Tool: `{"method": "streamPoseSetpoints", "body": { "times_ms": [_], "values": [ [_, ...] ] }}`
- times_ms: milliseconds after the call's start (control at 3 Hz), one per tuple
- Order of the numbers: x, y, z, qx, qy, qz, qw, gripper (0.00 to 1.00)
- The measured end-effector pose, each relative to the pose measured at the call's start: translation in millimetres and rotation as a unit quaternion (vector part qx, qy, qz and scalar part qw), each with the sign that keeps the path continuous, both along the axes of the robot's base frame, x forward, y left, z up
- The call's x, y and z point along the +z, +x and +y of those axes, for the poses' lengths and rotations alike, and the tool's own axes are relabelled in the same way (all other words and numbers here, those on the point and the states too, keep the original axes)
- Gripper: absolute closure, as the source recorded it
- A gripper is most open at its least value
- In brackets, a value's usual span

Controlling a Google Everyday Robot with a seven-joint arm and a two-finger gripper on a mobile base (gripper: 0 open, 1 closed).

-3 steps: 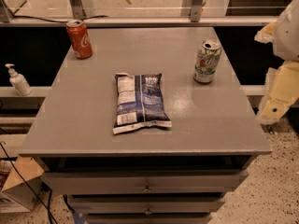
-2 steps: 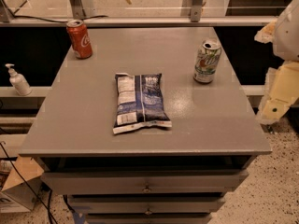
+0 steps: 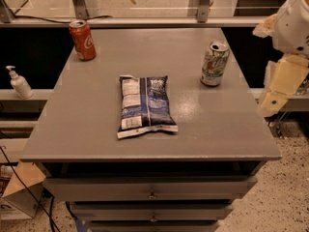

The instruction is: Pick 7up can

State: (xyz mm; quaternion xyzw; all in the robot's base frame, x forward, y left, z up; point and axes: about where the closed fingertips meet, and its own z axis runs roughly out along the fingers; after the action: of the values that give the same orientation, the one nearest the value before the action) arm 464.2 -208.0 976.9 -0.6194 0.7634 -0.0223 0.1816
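Note:
The 7up can [image 3: 214, 63] stands upright on the right side of the grey table [image 3: 96, 129]. It is white and silver with green lettering and a silver top. My gripper [image 3: 280, 83] hangs off the table's right edge, to the right of the can and apart from it. Nothing shows in its hold.
A red cola can [image 3: 82, 40] stands at the table's far left corner. A blue and white snack bag [image 3: 145, 105] lies flat in the middle. A soap dispenser [image 3: 19, 82] sits on a shelf to the left. Drawers [image 3: 152, 190] are below the tabletop.

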Motion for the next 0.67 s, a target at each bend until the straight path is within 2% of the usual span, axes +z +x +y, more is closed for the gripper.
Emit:
{"method": "streamPoseSetpoints", "body": {
  "times_ms": [333,667],
  "values": [
    [-0.9,-1.2,-3.7,-0.008,0.006,0.000,1.0000,0.00],
    [-6.2,9.8,0.7,-0.014,0.044,-0.015,0.9988,0.00]
  ]
}}
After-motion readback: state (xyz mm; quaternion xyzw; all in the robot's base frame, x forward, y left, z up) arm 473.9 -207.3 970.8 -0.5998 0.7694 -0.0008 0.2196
